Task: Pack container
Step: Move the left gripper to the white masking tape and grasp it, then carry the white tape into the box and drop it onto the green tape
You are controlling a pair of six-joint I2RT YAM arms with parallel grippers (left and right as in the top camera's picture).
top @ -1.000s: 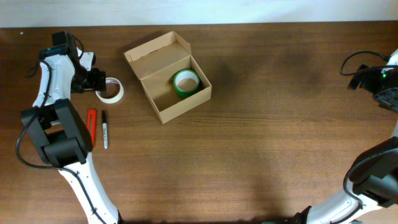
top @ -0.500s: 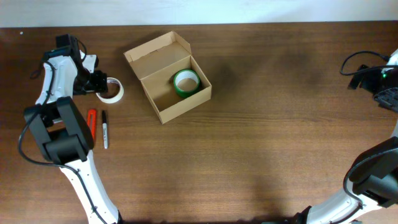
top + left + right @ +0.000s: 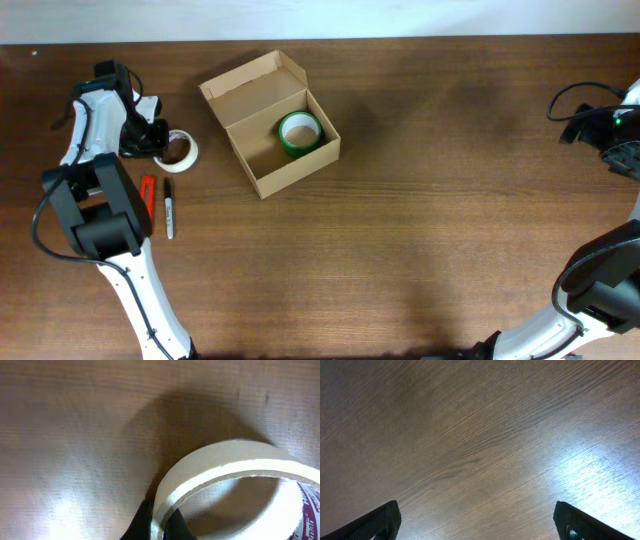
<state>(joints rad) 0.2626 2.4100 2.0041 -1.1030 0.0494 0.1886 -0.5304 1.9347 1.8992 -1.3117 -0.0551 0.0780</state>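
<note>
The container (image 3: 252, 82), a tan cardboard box with its flap lid open, sits at the table's back left. A green tape roll (image 3: 299, 133) lies inside it. Left of the box a cream tape roll (image 3: 176, 150) lies flat on the table. My left gripper (image 3: 158, 143) is shut on that roll's left wall. In the left wrist view the cream roll (image 3: 235, 467) fills the lower right, and the left gripper (image 3: 157, 527) pinches its wall between one dark finger outside and one inside. My right gripper (image 3: 620, 130) stays at the far right edge; in its wrist view the right gripper (image 3: 477, 527) is open over bare wood.
A red box cutter (image 3: 148, 195) and a black marker (image 3: 169, 208) lie side by side just in front of the cream roll. The left arm's base stands in front of them. Cables hang around the right arm at the far right.
The left gripper has gone from open beside the cream roll to shut on its wall. The roll has shifted slightly. The right arm has not moved.
</note>
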